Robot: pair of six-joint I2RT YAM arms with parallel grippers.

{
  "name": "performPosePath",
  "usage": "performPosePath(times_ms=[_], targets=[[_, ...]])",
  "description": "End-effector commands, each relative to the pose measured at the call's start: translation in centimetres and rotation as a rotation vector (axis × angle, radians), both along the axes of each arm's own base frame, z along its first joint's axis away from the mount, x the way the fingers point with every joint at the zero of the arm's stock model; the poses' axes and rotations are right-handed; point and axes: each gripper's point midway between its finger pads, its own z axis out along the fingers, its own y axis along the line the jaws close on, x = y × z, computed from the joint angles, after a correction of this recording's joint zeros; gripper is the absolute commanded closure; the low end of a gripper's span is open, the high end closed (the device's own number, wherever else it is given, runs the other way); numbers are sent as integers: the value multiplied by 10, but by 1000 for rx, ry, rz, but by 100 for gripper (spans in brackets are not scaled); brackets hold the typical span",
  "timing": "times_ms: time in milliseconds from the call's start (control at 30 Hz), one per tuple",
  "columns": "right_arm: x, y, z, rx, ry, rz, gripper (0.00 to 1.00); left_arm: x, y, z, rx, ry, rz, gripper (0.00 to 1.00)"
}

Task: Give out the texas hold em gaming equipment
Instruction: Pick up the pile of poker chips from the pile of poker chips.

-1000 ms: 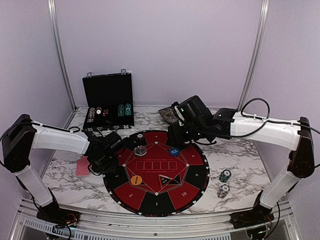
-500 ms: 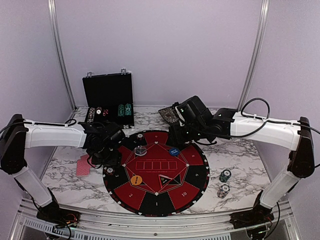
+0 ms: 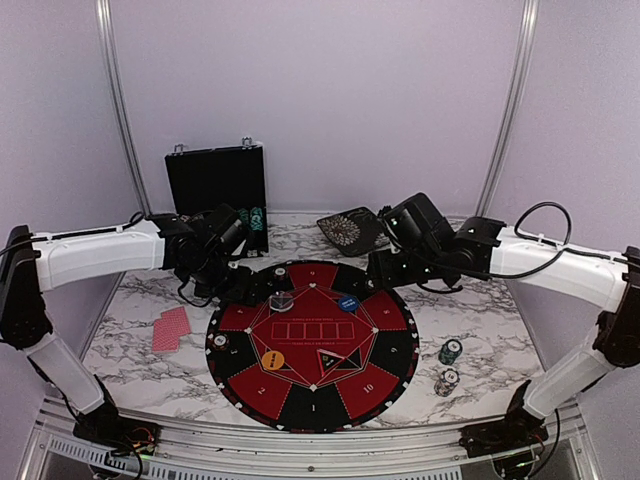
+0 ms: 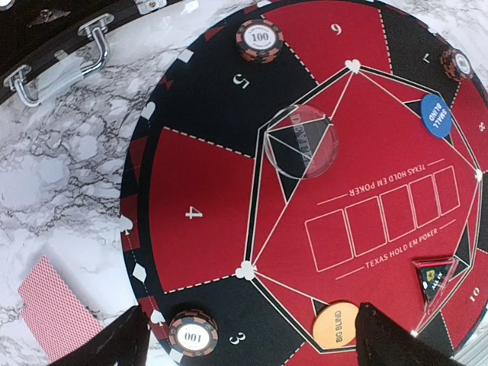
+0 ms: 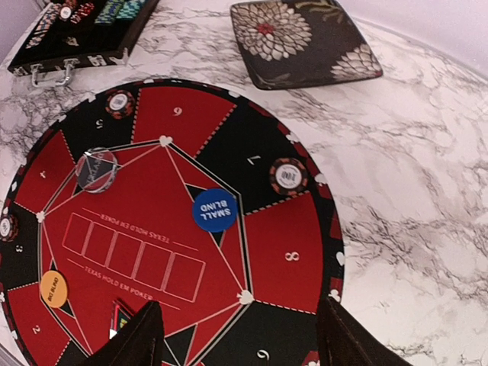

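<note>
The round red-and-black mat carries a clear dealer disc, a blue small-blind disc and an orange big-blind disc. Single striped chips lie on seat 3, seat 5 and seat 7. Red-backed cards lie on the marble left of the mat. My left gripper hovers open and empty above the mat's left side, with the seat 3 chip free beside its left finger. My right gripper hangs open and empty over the mat's far right.
The black hinged case stands open at the back left with chips in its tray. A dark flowered plate lies behind the mat. Two short chip stacks sit on the marble right of the mat.
My left gripper has opened and moved up and away from seat 3 toward the back, leaving a chip there. The right arm has shifted slightly to the right.
</note>
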Motion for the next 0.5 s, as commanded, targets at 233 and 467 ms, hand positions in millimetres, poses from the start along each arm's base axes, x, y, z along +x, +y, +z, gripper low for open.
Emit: performPosePath(times_ms=[233,467], targets=[[-25,-98,-34,-31,147,-218,33,13,-16,47,-166,-53,-138,1],[-43,-136,-60,-56,234,-297,33,20,-7,58,-209,-111,-145,1]])
